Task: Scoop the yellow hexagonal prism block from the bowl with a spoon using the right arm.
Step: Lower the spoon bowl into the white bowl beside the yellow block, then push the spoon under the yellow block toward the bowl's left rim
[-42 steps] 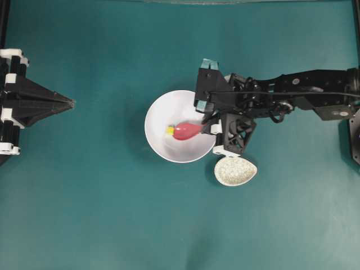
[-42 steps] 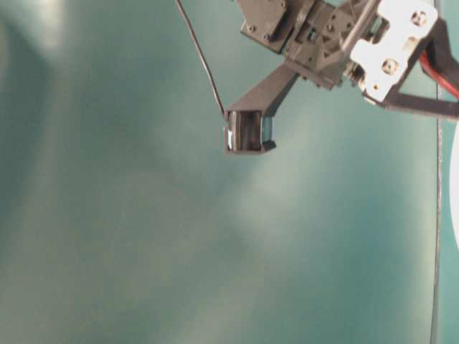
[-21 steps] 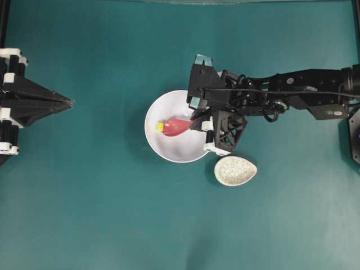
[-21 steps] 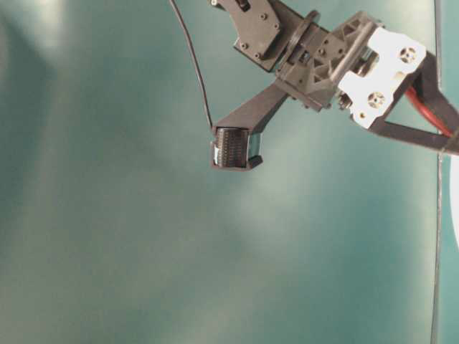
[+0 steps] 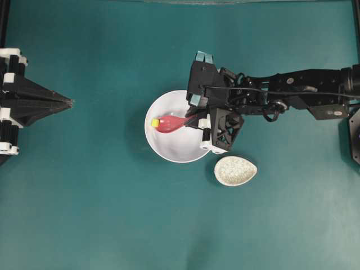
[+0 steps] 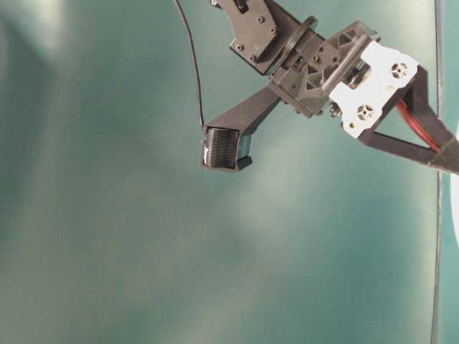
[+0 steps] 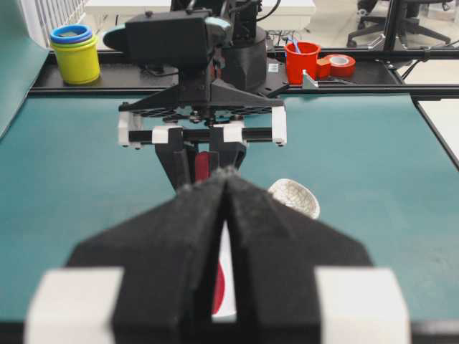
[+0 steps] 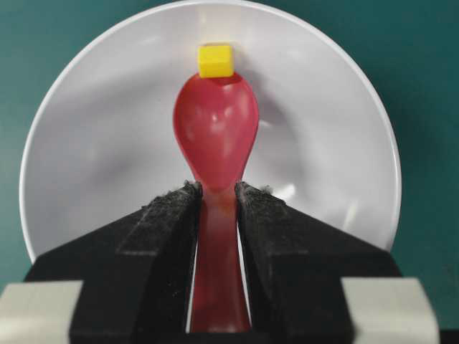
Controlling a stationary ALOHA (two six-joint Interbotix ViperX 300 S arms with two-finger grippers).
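The right gripper [image 8: 215, 204] is clamped on the handle of the spoon [image 8: 215, 136], one pad on each side, head pointing straight ahead into the bowl [image 8: 93, 143]. The yellow hexagonal prism block [image 8: 215, 61] sits directly beyond the tip of the spoon head, touching or just at its leading edge and not yet on it, against the bowl's far inner slope. Spoon axis, gripper axis and block line up, so the judged next move is a forward push with the tip kept low.

In the overhead view the right arm [image 5: 292, 93] reaches over the bowl's rim. The left gripper [image 5: 70, 102] is parked well apart, fingers pressed together and empty.

A speckled spoon rest [image 5: 235, 171] lies just beside the bowl on the teal table [image 5: 112, 214]. Shelving and containers stand beyond.
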